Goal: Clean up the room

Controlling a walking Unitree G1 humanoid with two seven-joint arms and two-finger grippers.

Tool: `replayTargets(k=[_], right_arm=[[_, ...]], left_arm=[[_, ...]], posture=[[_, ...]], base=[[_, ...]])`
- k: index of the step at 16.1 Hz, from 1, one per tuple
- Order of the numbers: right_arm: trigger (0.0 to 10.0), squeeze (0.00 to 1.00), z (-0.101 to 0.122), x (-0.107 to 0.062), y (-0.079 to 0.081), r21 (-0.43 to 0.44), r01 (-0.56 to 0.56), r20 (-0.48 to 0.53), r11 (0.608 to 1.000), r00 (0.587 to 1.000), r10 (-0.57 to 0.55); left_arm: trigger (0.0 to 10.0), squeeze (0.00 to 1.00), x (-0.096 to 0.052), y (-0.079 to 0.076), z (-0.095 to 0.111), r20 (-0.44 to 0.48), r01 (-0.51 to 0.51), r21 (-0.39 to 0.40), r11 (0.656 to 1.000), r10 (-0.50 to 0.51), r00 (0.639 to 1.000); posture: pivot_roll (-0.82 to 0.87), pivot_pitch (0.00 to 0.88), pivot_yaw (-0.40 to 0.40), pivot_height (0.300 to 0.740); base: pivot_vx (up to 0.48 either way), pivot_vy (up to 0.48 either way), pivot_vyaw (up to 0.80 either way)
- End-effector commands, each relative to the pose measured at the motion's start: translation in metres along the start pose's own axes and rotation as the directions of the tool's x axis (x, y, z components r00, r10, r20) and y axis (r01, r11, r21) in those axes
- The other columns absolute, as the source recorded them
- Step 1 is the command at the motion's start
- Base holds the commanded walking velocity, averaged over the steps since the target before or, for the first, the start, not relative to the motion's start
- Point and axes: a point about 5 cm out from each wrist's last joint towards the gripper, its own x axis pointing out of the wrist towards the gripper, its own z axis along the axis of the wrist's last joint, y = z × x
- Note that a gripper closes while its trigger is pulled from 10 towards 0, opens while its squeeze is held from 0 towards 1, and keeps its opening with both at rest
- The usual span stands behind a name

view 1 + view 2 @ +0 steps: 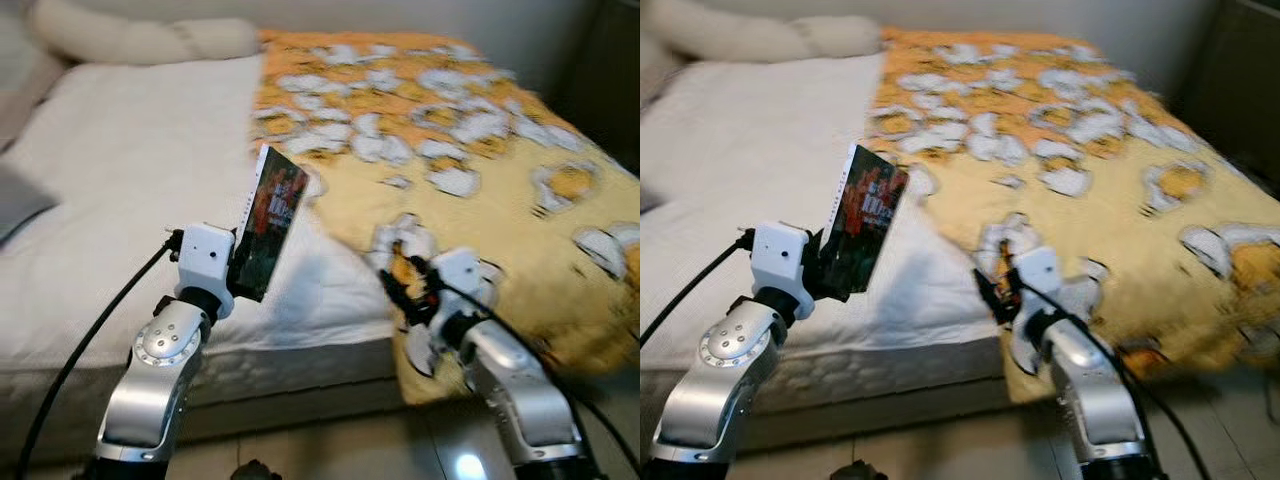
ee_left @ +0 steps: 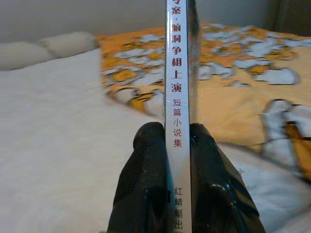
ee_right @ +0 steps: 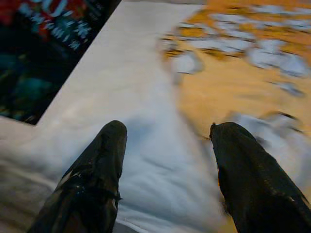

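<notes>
In the left eye view, the left gripper [image 1: 243,262] clamps a book [image 1: 270,222], held upright above the near edge of the white mattress [image 1: 130,170]. To its right, the right gripper [image 1: 392,275] hovers at the edge of the orange blanket [image 1: 480,180].

In the left wrist view, two black fingers [image 2: 146,179] squeeze the book's white spine.

In the right wrist view, the right gripper's fingers [image 3: 97,170] are spread apart over the mattress and the blanket's edge, empty.

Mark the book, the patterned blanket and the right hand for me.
book [image 1: 270,222], left eye view, on its dark cover.
patterned blanket [image 1: 480,200], left eye view, on an orange patch.
right hand [image 3: 167,170], right wrist view, midway between its open fingertips.
</notes>
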Motion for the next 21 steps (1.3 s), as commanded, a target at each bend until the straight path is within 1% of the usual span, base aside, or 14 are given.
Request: replayTargets(k=[1, 4, 6, 9, 10, 11, 12, 13, 18, 21], right_arm=[[10.0, 0.0, 0.006, 0.001, 0.001, -0.016, -0.019, 0.02, 1.0, 1.0, 0.02], [10.0, 0.0, 0.005, 0.003, 0.008, -0.004, -0.07, 0.02, 0.998, 0.997, 0.07], [10.0, 0.0, 0.003, 0.003, 0.011, -0.004, -0.078, 0.015, 0.997, 0.997, 0.078], [10.0, 0.0, 0.001, 0.004, 0.003, 0.065, 0.038, 0.023, 0.997, 0.999, -0.039], [10.0, 0.0, 0.001, 0.003, -0.001, 0.057, 0.088, 0.025, 0.994, 0.996, -0.09], [10.0, 0.0, 0.001, 0.003, -0.003, 0.053, 0.111, 0.024, 0.992, 0.993, -0.112], [10.0, 0.0, 0.001, 0.0, -0.011, 0.068, 0.199, 0.032, 0.978, 0.979, -0.202], [10.0, 0.0, 0.0, -0.004, -0.017, 0.09, 0.259, 0.041, 0.962, 0.964, -0.264], [10.0, 0.0, 0.003, -0.008, -0.018, 0.097, 0.272, 0.05, 0.957, 0.959, -0.278], [10.0, 0.0, 0.003, -0.008, -0.018, 0.098, 0.277, 0.044, 0.956, 0.958, -0.283]], left_arm=[[10.0, 0.0, -0.002, 0.006, 0.015, 0.072, -0.026, 0.018, 0.999, 0.025, 0.997], [10.0, 0.0, -0.006, 0.009, 0.014, 0.071, -0.034, 0.02, 0.999, 0.033, 0.997], [10.0, 0.0, -0.006, 0.009, 0.014, 0.07, -0.032, 0.026, 0.999, 0.03, 0.997], [10.0, 0.0, -0.004, 0.009, 0.014, 0.065, -0.011, 0.03, 1.0, 0.009, 0.998], [10.0, 0.0, -0.004, 0.008, 0.014, 0.064, -0.002, 0.029, 1.0, 0.0, 0.998], [10.0, 0.0, -0.003, 0.008, 0.014, 0.063, 0.002, 0.027, 1.0, -0.004, 0.998], [10.0, 0.0, -0.001, 0.006, 0.013, 0.061, 0.017, 0.023, 1.0, -0.019, 0.998], [10.0, 0.0, 0.001, 0.004, 0.012, 0.059, 0.032, 0.018, 0.999, -0.033, 0.998], [10.0, 0.0, 0.006, -0.003, 0.011, 0.059, 0.053, -0.009, 0.999, -0.052, 0.997], [10.0, 0.0, 0.005, -0.005, 0.011, 0.07, 0.061, -0.031, 0.998, -0.059, 0.996]], posture=[[0.02, 0.0, -0.01, 0.74], [0.03, 0.0, -0.017, 0.74], [0.03, 0.0, -0.017, 0.74], [0.02, 0.0, 0.002, 0.74], [0.02, 0.0, 0.006, 0.74], [0.01, 0.0, 0.009, 0.74], [0.0, 0.0, 0.018, 0.74], [0.0, 0.0, 0.021, 0.74], [-0.03, 0.0, 0.029, 0.74], [-0.03, 0.0, 0.026, 0.74]], base=[[0.285, 0.0, 0.8], [0.303, 0.0, 0.8], [0.311, 0.0, 0.8], [0.312, 0.0, 0.0], [0.307, 0.0, 0.0], [0.311, 0.0, 0.0], [0.307, 0.0, 0.0], [0.311, 0.0, 0.0], [0.299, 0.0, 0.0], [0.0, 0.0, 0.0]])
